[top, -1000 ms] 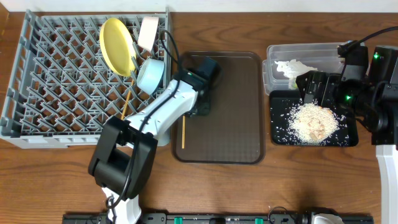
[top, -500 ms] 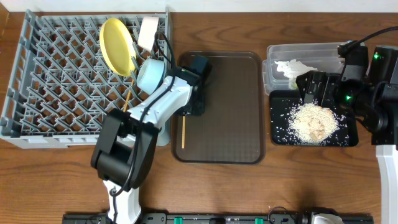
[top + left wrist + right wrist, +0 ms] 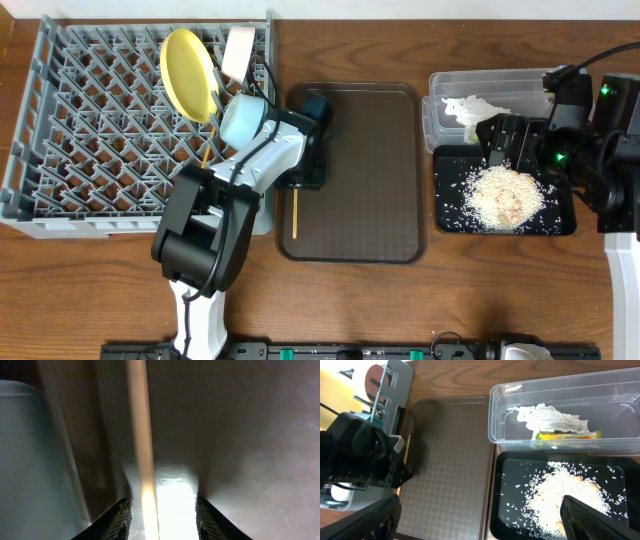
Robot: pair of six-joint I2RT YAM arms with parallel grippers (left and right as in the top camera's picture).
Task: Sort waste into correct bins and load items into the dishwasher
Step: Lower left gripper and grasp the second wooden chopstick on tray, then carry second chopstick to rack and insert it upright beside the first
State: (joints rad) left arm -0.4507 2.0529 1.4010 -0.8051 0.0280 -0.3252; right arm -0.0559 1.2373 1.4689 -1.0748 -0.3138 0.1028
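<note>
One wooden chopstick [image 3: 295, 213] lies along the left side of the brown serving tray [image 3: 370, 170]. My left gripper [image 3: 300, 182] is low over its upper end, open. In the left wrist view the chopstick [image 3: 141, 450] runs between the fingertips [image 3: 120, 519], closer to the left one and not pinched. Another chopstick [image 3: 204, 162] leans in the grey dishwasher rack [image 3: 90, 130], near the yellow plate [image 3: 187, 72], white bowl [image 3: 238, 52] and light blue bowl [image 3: 243, 120]. My right gripper [image 3: 487, 525] hangs wide open and empty over the black bin [image 3: 505, 200].
The black bin [image 3: 520, 490] holds a pile of rice crumbs [image 3: 560, 495]. The clear bin [image 3: 490, 95] behind it holds the crumpled napkin [image 3: 550, 416] and the green-yellow wrapper [image 3: 567, 436]. The rack's wall [image 3: 30, 460] stands close beside the left gripper.
My left gripper has slid left and down over the tray's left side, onto the chopstick's end, and its jaws narrowed slightly. The right arm has not moved.
</note>
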